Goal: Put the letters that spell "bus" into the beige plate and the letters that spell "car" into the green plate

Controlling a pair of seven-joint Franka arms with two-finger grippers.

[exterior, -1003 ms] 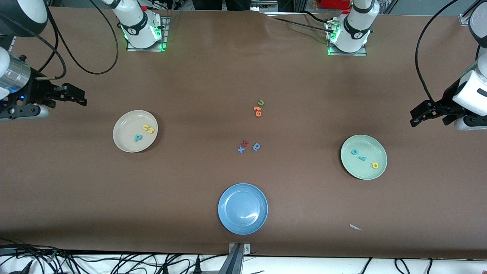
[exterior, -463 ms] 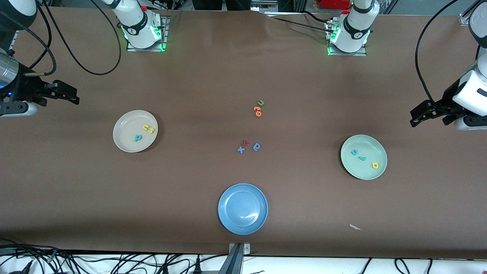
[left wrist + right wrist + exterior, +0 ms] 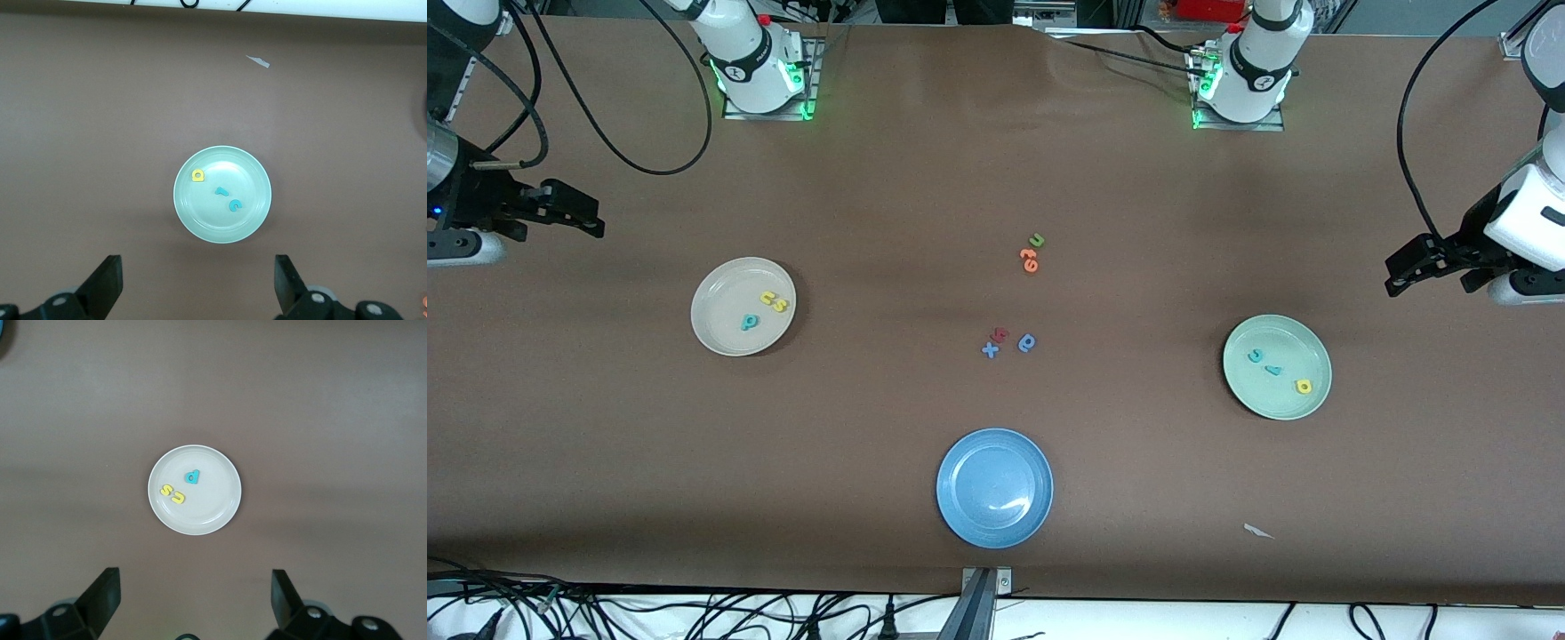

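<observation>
Three letters — teal b (image 3: 749, 322), yellow u (image 3: 768, 299), yellow s (image 3: 781, 306) — lie in the beige plate (image 3: 716, 333); teal c (image 3: 1255, 356), teal r (image 3: 1274, 370), yellow a (image 3: 1304, 386) lie in the green plate (image 3: 1276, 404). Task appears complete. Left gripper (image 3: 1405, 271) and right gripper (image 3: 587, 218) hover released over bare table at their own ends — nothing held.

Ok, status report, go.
Left gripper and right gripper open, empty, at table ends. Bus letters in beige plate; car letters in green plate. Nothing in the way.
</observation>
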